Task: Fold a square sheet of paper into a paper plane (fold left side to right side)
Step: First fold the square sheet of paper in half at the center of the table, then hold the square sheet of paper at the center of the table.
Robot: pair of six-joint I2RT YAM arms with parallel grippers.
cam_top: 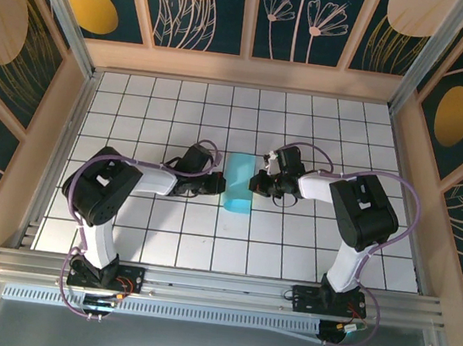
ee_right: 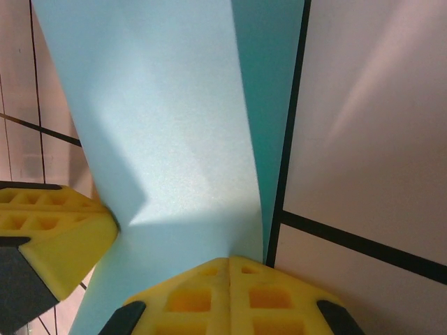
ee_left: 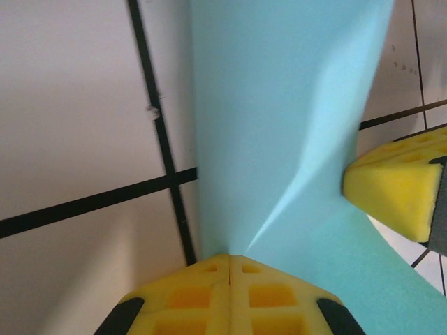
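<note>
Mid-frame, the left hand (cam_top: pixel 215 185) and right hand (cam_top: pixel 257 182) are clamped on opposite edges of the square sheet of paper (cam_top: pixel 238 182). It bows above the desk (cam_top: pixel 163 241).

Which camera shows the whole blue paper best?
Top external: nearly the whole sheet of paper shows, between the left gripper and right gripper. Wrist views show close-up stretches pinched at each one's fingertips.

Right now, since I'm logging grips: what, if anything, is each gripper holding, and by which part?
The thin light cyan-blue paper sheet: left gripper pinches its left edge, right gripper its right edge.
</note>
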